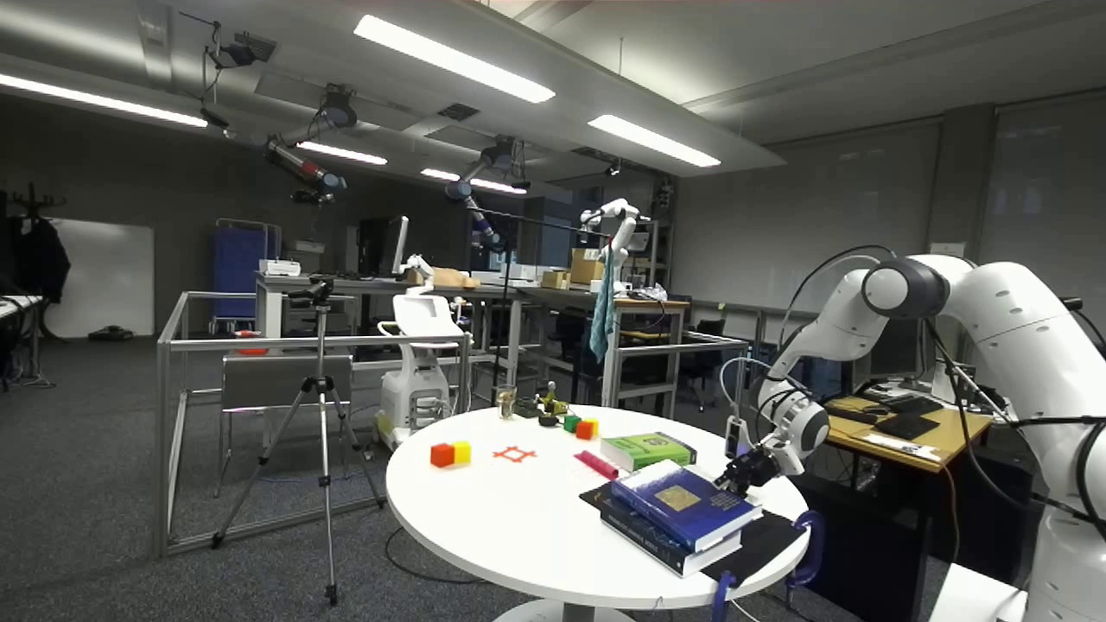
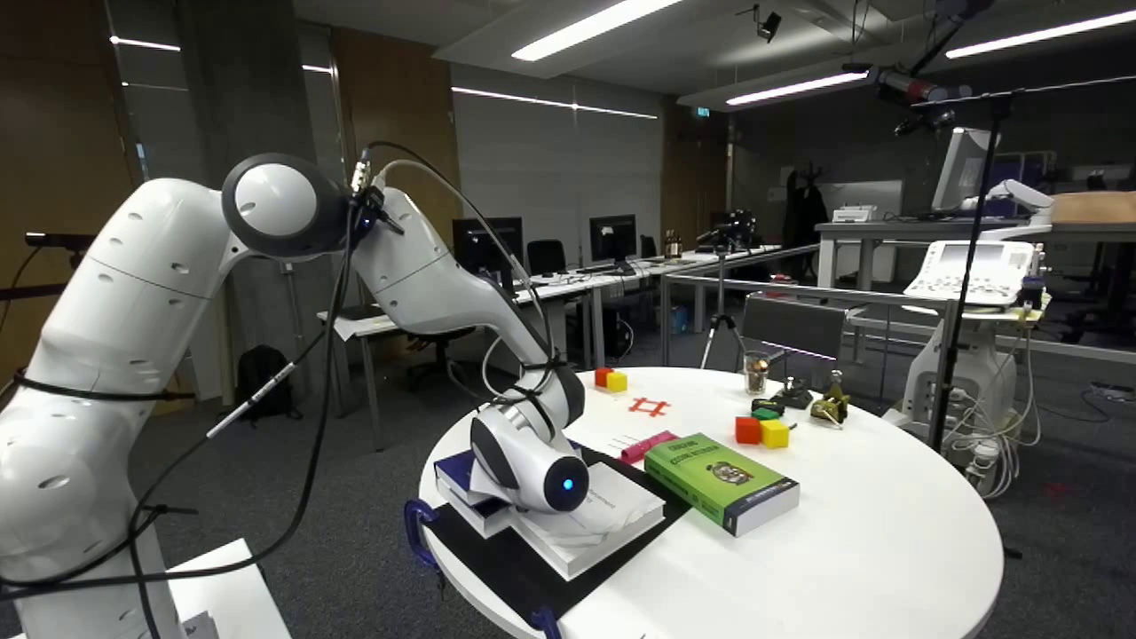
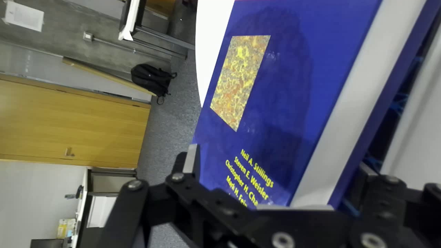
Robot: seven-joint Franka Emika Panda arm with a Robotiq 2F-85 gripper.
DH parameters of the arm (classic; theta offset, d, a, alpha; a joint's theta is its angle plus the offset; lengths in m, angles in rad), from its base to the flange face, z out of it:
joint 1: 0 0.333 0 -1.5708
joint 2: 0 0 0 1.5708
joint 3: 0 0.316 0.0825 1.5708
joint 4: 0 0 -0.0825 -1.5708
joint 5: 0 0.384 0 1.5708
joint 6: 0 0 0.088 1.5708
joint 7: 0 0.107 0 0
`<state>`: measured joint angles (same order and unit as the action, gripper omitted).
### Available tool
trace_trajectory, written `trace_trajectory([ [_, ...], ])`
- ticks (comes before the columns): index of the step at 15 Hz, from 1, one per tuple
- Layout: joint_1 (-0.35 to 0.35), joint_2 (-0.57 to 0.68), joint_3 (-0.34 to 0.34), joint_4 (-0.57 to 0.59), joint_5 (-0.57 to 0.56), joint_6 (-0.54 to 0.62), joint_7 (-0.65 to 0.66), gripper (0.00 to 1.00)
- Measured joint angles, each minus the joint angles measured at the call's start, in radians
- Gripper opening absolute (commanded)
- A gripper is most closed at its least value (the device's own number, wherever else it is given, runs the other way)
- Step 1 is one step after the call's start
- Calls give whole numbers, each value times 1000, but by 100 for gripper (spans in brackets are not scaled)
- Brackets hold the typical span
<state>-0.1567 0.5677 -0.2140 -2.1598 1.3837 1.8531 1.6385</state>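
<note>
One blue book, claw spread apart but not clear of its 2 o'clock end, looks parked on the navy book tbh, green book unstacked at 11.

Green book: one, flat on the round table; our landmark in an exterior view.
Pale book: one, flat on the black mat, near the green book, on its side toward the robot arm.
Blue book: one, farther off on that side; we find it partly hidden by the wrist.
Pink item: one, just beside the green book's far end.
Red cube and yellow cube: side by side, near the green book, beyond it.
Red lattice: one, flat, beyond the green book.
Glass: one, upright, well beyond the green book.
Gold-toned figure: one, beyond the green book, to our right.
</note>
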Motion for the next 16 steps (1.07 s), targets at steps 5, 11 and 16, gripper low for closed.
trace_trajectory([
  [5,31,-61,0,-64,-3,110,-60,100],
  [11,69,-119,3,-120,-5,249,-156,100],
  [16,86,-143,11,-142,-14,350,-202,100],
])
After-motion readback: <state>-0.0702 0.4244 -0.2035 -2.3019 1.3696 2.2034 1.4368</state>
